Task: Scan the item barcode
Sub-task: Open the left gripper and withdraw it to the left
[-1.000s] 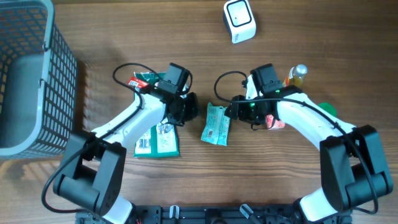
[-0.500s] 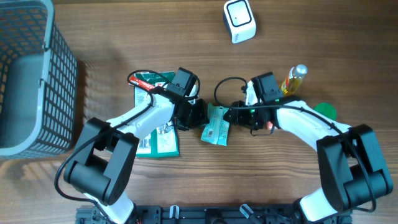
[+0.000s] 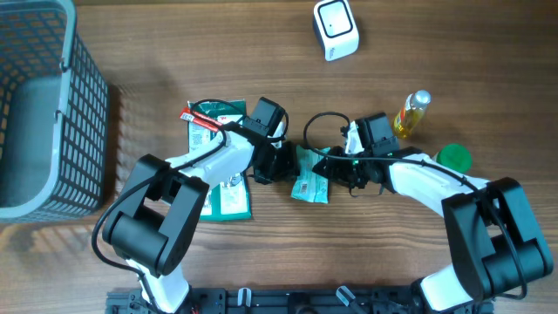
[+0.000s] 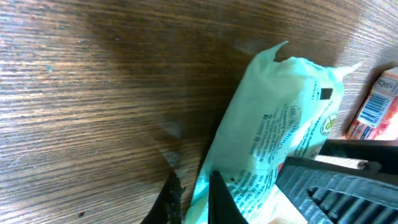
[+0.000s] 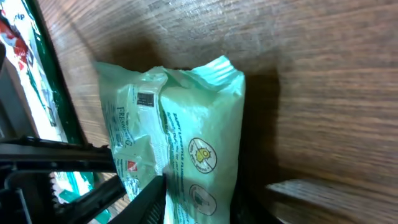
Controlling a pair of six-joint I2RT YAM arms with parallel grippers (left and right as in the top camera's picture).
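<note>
While the green packet [image 3: 309, 179] lies mid-table, long axis running roughly away from us, our left gripper [image 3: 285, 164] — closed, empty — touches its left edge; our right gripper [image 3: 334, 169] straddles it from the right, grip uncertain. The scanner [image 3: 336, 29] sits well beyond.

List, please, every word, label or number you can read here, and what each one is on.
"FRES…": sideways on the pouch; the rest of the word is unclear.
Pouch small print and round logos: too blurred to read.
Carton: a barcode, digits too small to read.
Packets: print too small to read.
Scanner and bottle: no legible text.
</note>
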